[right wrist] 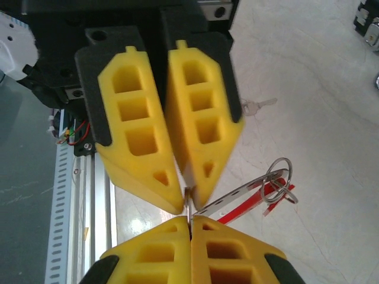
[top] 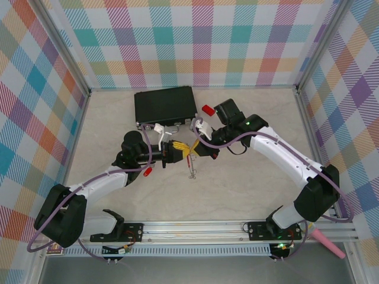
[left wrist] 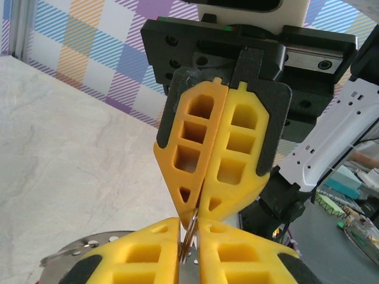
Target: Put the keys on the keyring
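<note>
My two grippers meet tip to tip above the middle of the table, the left gripper (top: pixel 184 150) coming from the left and the right gripper (top: pixel 196 151) from the right. The keyring (top: pixel 191 168) hangs below them, silver with a red strip. In the left wrist view a thin silver ring of the keyring (left wrist: pixel 189 235) stands in the narrow slot of my left gripper (left wrist: pixel 189 225). In the right wrist view my right gripper (right wrist: pixel 190 220) is shut on the keyring's edge, and the rest of the keyring (right wrist: pixel 277 179) trails to the right. A red-headed key (top: pixel 148 171) lies by the left arm.
A black case (top: pixel 165 105) lies at the back of the table, with a red block (top: pixel 208 110) to its right. White cable clips (top: pixel 159 127) sit on the arms near the case. A small silver piece (right wrist: pixel 259 106) lies on the table beyond the left fingers.
</note>
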Tool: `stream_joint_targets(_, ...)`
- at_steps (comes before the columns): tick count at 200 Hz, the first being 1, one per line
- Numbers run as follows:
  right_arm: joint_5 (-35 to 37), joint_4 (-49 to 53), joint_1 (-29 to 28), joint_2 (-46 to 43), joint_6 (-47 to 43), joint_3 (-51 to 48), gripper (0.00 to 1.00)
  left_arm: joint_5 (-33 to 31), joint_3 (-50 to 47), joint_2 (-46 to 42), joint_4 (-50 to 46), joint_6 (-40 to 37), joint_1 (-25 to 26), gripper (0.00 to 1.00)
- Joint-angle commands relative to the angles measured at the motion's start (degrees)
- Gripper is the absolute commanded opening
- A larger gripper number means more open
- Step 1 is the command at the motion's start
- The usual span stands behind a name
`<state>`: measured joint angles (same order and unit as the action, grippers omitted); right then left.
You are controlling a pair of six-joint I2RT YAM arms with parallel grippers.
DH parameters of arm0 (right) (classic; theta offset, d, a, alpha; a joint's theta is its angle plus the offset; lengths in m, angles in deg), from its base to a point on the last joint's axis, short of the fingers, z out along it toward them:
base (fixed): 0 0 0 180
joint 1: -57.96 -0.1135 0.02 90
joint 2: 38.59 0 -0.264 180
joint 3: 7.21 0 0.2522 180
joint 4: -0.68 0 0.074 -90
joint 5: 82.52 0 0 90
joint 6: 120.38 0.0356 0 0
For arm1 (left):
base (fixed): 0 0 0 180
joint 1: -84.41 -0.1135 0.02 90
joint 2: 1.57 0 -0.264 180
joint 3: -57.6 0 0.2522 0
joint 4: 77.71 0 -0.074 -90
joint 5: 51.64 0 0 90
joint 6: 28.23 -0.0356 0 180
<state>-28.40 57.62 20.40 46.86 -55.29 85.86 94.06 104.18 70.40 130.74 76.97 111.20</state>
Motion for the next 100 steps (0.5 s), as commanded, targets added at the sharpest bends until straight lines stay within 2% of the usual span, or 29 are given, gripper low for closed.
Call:
stream_joint_targets(1, -4.4, -1.5, -0.8, 0.0, -0.1, 1.3, 0.00, 1.4, 1.1, 0.5, 3.6, 0.8, -0.1, 0.14)
stream_joint_targets(24, -4.8, -1.7, -0.8, 0.1, 0.1, 1.2, 0.00, 1.5, 1.0, 0.5, 4.0, 1.0, 0.0, 0.09)
stream_joint_targets(36, -4.5, -1.8, -0.8, 0.0, 0.2, 1.2, 0.00, 1.5, 1.0, 0.5, 3.9, 1.0, 0.0, 0.00)
stream_joint_targets(66, -3.4, -2.4, -0.8, -0.9, 0.8, 0.5, 0.00, 0.9, 0.8, 0.5, 4.2, 1.0, 0.0, 0.00)
stream_joint_targets(100, 0.0, -9.3, -0.8, -5.0, 5.3, -4.0, 0.25, -4.0, -0.9, -0.2, 11.2, 4.9, 0.0, 0.00)
